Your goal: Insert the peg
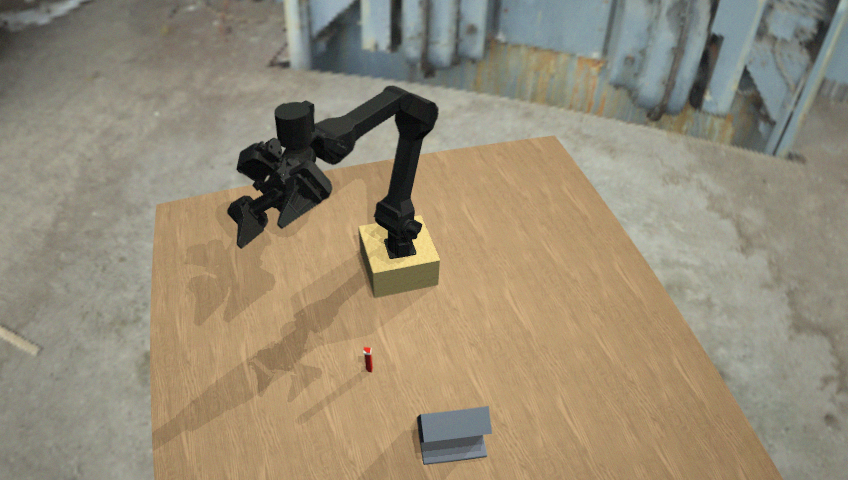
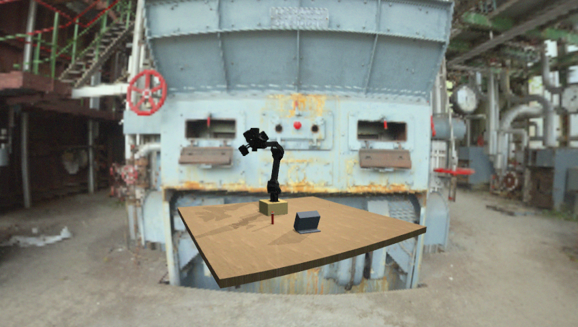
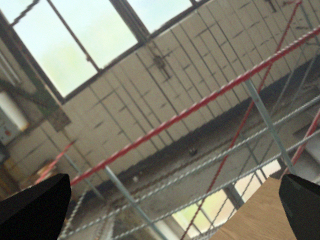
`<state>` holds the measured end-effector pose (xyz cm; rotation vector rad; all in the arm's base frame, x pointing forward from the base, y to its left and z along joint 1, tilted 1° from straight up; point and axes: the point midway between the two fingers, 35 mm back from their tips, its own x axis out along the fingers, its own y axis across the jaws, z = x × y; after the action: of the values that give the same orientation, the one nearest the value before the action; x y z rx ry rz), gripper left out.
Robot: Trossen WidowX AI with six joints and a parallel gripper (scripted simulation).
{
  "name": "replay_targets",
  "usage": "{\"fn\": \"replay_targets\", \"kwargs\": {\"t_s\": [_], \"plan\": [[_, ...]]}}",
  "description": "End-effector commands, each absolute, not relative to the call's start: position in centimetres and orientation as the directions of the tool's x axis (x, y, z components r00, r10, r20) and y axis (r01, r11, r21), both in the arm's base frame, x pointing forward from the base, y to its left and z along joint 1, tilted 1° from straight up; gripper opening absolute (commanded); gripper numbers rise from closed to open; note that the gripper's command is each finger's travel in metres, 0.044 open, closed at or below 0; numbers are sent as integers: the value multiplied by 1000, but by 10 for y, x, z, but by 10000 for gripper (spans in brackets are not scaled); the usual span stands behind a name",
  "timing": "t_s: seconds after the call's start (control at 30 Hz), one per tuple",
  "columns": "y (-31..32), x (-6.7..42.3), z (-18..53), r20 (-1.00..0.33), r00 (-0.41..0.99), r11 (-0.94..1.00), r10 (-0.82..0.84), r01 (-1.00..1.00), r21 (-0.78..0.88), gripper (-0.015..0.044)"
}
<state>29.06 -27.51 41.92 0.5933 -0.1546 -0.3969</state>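
Our claw (image 1: 270, 217) hangs high above the table (image 1: 535, 267), fingers spread wide, holding nothing. The peg (image 1: 368, 359) stands upright near the panel (image 1: 453, 429).

Rusty blue machinery (image 2: 298, 101) (red handwheel (image 2: 146, 92) attached) looms over dusty concrete floor (image 1: 77, 178).

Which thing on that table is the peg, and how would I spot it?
Start at the yellow block under the black arm on the wooden table. Between it and the grey sloped panel stands the peg, upright and alone. It is the smallest thing there, red with a white top.
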Motion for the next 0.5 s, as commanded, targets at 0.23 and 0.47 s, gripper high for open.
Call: {"fn": "replay_targets", "kwargs": {"t_s": [0.23,0.47], "plan": [[-279,308,369,-127,903,804,-411,425,416,440],[-277,317,336,-235,886,841,-400,456,292,440]]}}
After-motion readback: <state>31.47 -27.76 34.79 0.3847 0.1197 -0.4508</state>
